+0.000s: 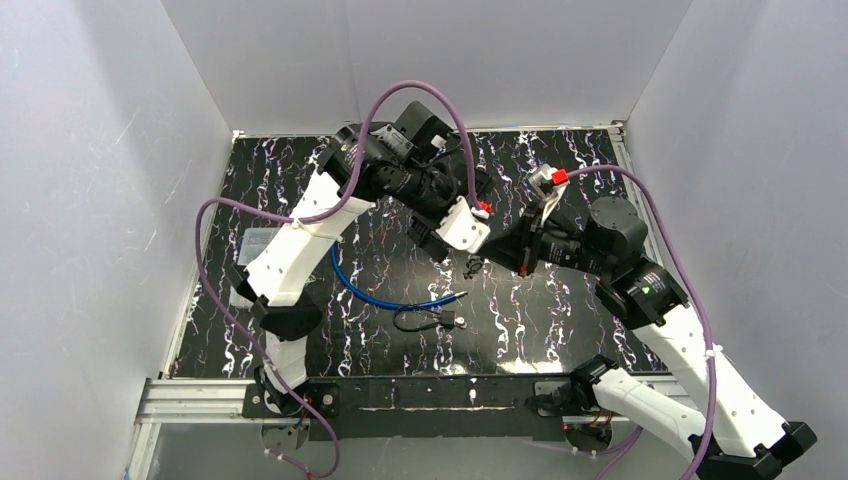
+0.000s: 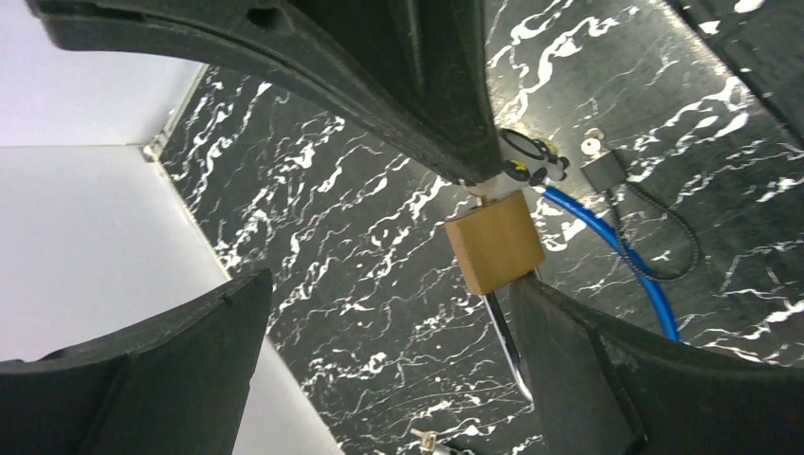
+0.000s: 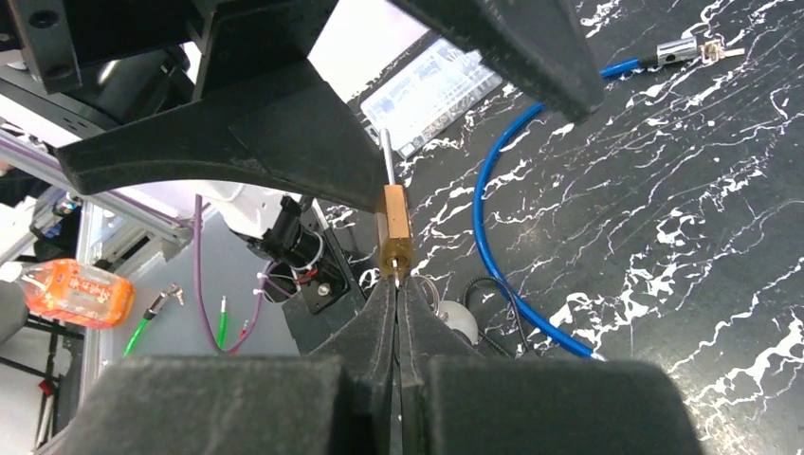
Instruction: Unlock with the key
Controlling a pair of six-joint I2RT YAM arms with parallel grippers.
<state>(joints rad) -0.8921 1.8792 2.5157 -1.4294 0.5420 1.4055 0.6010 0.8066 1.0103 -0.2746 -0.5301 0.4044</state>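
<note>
You have the brass padlock (image 2: 493, 242) up in the air over the middle of the black marbled table (image 1: 560, 320), between the 2 arms. Your right gripper (image 3: 396, 292) is pinched fully together on the key (image 3: 396, 278), which sits in the keyhole end of the lock body, so the lock is carried on that 1 grip alone. The key ring (image 2: 526, 156) dangles beside the fingertips.

Your left gripper (image 2: 398, 289) stands wide and holds nothing, with 1 finger on each side of the lock's shackle (image 3: 387, 152) end. That placement makes sense: the left fingers bracket the body so they can clamp it and give your right wrist something to twist against.

In the right wrist view the shackle rod runs just beside 1 left finger. It may be touching; I cannot tell for sure, nor whether the shackle is sprung.

My judgement is that the turn is not proven done. Close the left on the flat brass faces before you rotate, or the lock will likely spin with the key. The blue cable (image 3: 476, 218) lies on the table below, well apart.
</note>
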